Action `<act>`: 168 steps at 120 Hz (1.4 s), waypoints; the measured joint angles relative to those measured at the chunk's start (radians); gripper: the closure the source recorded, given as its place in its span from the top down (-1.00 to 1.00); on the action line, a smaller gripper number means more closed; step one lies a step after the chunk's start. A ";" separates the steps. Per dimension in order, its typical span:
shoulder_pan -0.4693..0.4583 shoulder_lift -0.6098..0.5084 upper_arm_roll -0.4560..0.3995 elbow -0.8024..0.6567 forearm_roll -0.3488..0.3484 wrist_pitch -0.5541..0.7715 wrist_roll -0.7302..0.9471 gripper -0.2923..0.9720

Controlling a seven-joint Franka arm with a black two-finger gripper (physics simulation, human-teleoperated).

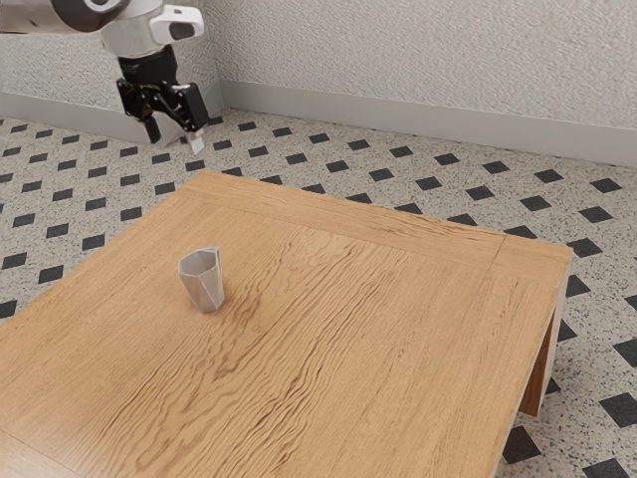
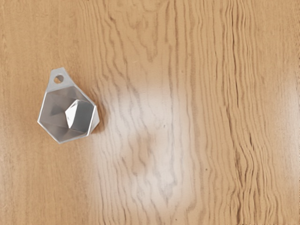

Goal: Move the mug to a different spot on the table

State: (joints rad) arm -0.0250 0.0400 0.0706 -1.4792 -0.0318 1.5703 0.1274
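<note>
Ext. view, near to far: wood-grain table (image 1: 398,339) takes up the foreground, w/ its far edge running from abt 11 o'clock to 3 o'clock. The mug (image 1: 202,280) stands upright on the tabletop, roughly 9 o'clock from the table's centre, well in from every edge. It's grey, faceted, mouth up, w/ nothing touching it.

Up at abt 11 o'clock from the mug, well apart and high above the tabletop, hangs the black gripper (image 1: 175,139). Its two fingers are spread w/ a clear gap btwn them and nothing in that gap. White-grey arm (image 1: 139,25) comes in from the ext. view's upper left.

Beyond the table: speckled floor (image 1: 418,169) w/ small black diamond tiles, then a pale baseboard (image 1: 448,121) and a rough white wall (image 1: 428,50).

Wrist view looks straight down on the table (image 2: 211,117). Mug (image 2: 68,112) is seen from above, w/ its angular inside visible and a flat handle tab (image 2: 58,78) w/ a round hole jutting from the rim. It sits off to one side, not directly under the hand.
</note>
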 joint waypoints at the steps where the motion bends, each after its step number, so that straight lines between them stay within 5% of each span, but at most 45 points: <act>1: -0.001 0.000 0.000 0.000 0.000 0.000 0.001 0.54; 38: -0.022 0.007 0.025 0.009 -0.018 -0.004 0.016 0.54; 120: 0.042 0.541 0.147 0.240 -0.127 0.027 -0.085 0.54; 168: 0.082 0.697 0.145 0.331 -0.134 0.054 -0.102 0.54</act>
State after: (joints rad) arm 0.0566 0.7367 0.2151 -1.1484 -0.1661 1.6247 0.0251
